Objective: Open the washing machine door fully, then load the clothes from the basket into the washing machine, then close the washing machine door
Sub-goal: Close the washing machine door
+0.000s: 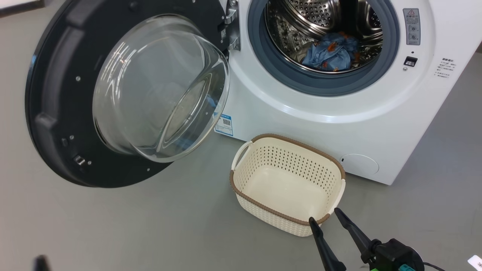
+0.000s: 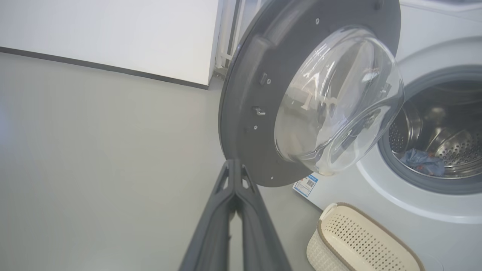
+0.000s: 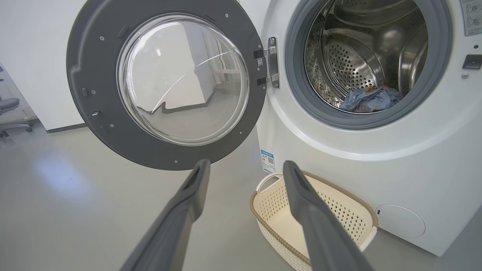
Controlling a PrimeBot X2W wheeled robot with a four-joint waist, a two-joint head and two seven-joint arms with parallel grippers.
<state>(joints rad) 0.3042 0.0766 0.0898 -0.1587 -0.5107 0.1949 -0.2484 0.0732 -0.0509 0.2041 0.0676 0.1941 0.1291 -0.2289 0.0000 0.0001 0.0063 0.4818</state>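
Note:
The washing machine [image 1: 339, 113] [image 3: 376, 162] stands with its door [image 1: 124, 94] [image 2: 301, 98] [image 3: 169, 82] swung wide to the left. The light blue clothes [image 1: 331, 52] [image 2: 421, 163] [image 3: 371, 99] lie inside the steel drum. The cream basket [image 1: 288, 184] [image 2: 361, 241] [image 3: 312, 218] sits on the floor in front of the machine with nothing in it. My right gripper [image 1: 325, 216] [image 3: 244, 165] is open near the basket's front right rim, holding nothing. My left gripper [image 2: 234, 162] is shut on nothing, its tips just below the door's lower edge.
Grey floor [image 1: 113, 226] spreads to the left and in front of the machine. A white wall with a dark baseboard [image 2: 105, 67] runs behind the door. An office chair [image 3: 11, 113] stands far off at the left. The open door overhangs the floor left of the basket.

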